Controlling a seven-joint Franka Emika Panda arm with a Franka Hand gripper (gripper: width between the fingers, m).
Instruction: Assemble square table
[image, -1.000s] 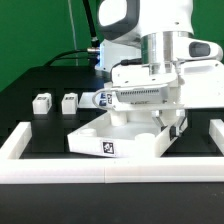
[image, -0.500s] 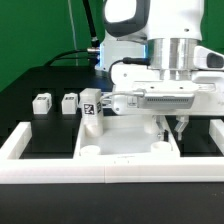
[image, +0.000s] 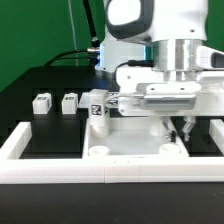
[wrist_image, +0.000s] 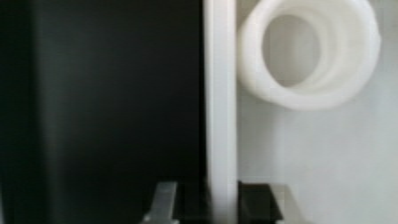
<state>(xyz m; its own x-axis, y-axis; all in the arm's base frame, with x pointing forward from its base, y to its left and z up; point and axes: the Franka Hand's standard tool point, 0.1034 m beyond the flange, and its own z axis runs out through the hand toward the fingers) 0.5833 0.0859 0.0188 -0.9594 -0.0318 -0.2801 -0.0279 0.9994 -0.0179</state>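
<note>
The white square tabletop (image: 125, 142) lies on the black table against the front rail, its tagged edge (image: 97, 110) toward that rail. My gripper (image: 180, 128) reaches down at its right side. In the wrist view the tabletop's raised rim (wrist_image: 219, 90) runs between my fingers (wrist_image: 169, 202) and my gripper (wrist_image: 217, 203) is shut on it. A round corner socket (wrist_image: 311, 55) lies just beyond the rim. Two small white leg blocks (image: 41, 102) (image: 69, 102) stand at the exterior view's left.
A long white border rail (image: 60, 172) runs along the front and turns back up the left side (image: 18, 142). The robot's base and cables stand behind the table.
The tabletop has turned and slid up to the front rail; its tag, still on the front edge, is now hidden behind the rail. My gripper turned with it.
</note>
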